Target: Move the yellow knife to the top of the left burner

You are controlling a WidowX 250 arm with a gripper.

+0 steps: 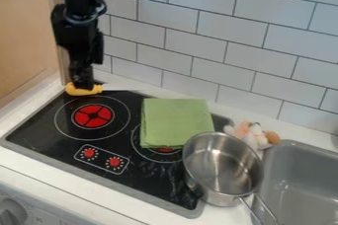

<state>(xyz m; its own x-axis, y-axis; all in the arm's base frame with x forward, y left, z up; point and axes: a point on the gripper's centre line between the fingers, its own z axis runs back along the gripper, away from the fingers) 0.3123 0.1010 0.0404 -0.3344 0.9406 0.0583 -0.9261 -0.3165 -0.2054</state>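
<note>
The yellow knife (pixel 70 90) is at the stove's back edge, behind the left burner (pixel 92 116), with the gripper (pixel 82 86) at its handle. Whether the gripper is open or closed on it cannot be told. This looks like the grasping step; next, probably, a secure hold, then a short carry forward, clear of the green cloth (pixel 173 120).

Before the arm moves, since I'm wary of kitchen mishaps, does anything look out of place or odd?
A folded green cloth partly covers the red-centred right burner, an odd spot for fabric, and a round steel pot seems to straddle the edge of the black stovetop beside the grey sink instead of sitting squarely on a burner.
</note>
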